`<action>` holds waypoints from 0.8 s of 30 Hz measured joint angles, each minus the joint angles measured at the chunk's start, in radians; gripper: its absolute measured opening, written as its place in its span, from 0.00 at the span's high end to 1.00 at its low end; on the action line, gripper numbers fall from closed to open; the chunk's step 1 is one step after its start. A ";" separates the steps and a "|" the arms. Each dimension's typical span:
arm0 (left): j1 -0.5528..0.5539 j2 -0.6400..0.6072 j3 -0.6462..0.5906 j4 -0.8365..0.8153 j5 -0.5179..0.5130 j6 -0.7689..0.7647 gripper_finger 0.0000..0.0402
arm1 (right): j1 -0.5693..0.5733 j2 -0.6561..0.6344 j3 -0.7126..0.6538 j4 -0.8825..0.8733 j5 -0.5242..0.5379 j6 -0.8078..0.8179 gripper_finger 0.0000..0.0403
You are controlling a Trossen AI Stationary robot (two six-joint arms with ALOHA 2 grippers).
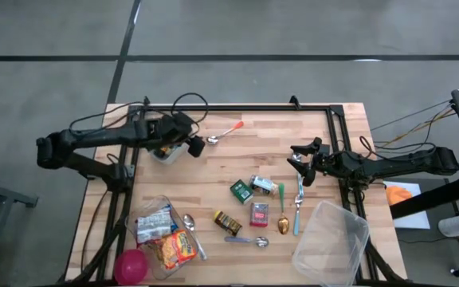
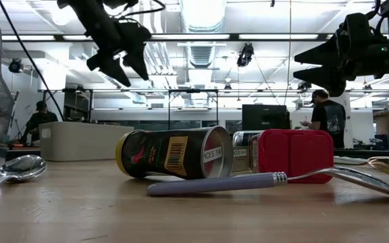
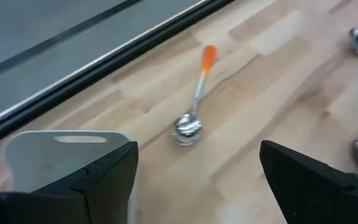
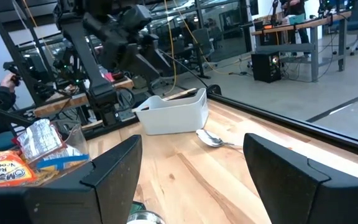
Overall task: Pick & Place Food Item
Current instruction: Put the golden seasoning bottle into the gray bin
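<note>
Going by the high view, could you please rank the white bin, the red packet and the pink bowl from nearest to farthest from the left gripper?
From the left gripper:
1. White bin, just beneath it, far-left.
2. Red packet, mid-table.
3. Pink bowl, near-left corner.

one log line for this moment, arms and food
left gripper: open, empty, over white bin | right gripper: open, empty, above table right of center | cans and snack packs: on table, untouched

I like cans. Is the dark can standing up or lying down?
Lying down. The dark can rests on its side on the table, its round end facing sideways.
</note>
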 joint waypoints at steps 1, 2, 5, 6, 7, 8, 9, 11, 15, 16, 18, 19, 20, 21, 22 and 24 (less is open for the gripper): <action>-0.016 0.000 0.000 0.002 -0.004 -0.017 0.16 | 0.000 0.000 0.000 0.000 0.000 0.000 0.31; -0.033 0.000 0.000 0.004 -0.009 -0.033 0.16 | 0.000 0.000 0.000 0.000 0.000 0.000 0.31; -0.081 0.012 0.001 0.009 -0.019 -0.083 0.16 | 0.000 0.000 0.000 0.000 0.000 0.000 0.31; -0.095 0.020 0.001 0.010 -0.022 -0.104 0.16 | 0.000 0.000 0.000 0.000 0.000 0.000 0.31; -0.110 0.030 0.001 0.009 -0.025 -0.126 0.16 | 0.000 0.000 0.000 0.000 0.000 0.000 0.31; -0.125 0.043 0.001 0.013 -0.029 -0.150 0.16 | 0.000 0.000 0.000 0.000 0.000 0.000 0.31; -0.139 0.057 0.001 0.022 -0.030 -0.175 0.16 | 0.000 0.000 0.000 0.000 0.000 0.000 0.31; -0.166 0.097 0.001 0.043 -0.030 -0.242 0.16 | 0.000 0.000 0.000 0.000 0.000 0.000 0.31; -0.217 0.204 0.010 0.078 -0.027 -0.418 0.16 | 0.000 0.000 0.000 0.000 0.000 0.000 0.31; -0.226 0.229 0.026 0.079 -0.016 -0.449 0.16 | 0.000 0.000 0.000 0.000 0.000 0.000 0.31; -0.236 0.277 0.065 0.084 0.002 -0.470 0.16 | 0.000 0.000 0.000 -0.001 0.000 0.000 0.31; -0.239 0.298 0.089 0.081 0.004 -0.471 0.16 | 0.000 0.000 0.000 -0.001 0.000 0.000 0.31; -0.243 0.320 0.113 0.081 0.004 -0.470 0.16 | 0.000 0.000 0.000 -0.001 0.000 0.000 0.31; -0.246 0.343 0.138 0.081 0.004 -0.467 0.16 | 0.000 0.000 0.000 -0.001 0.000 0.000 0.31; -0.249 0.371 0.166 0.080 0.004 -0.460 0.16 | 0.000 0.000 0.000 -0.001 0.000 0.000 0.31; -0.256 0.427 0.220 0.081 0.004 -0.425 0.16 | 0.000 0.000 0.000 -0.002 0.000 0.000 0.31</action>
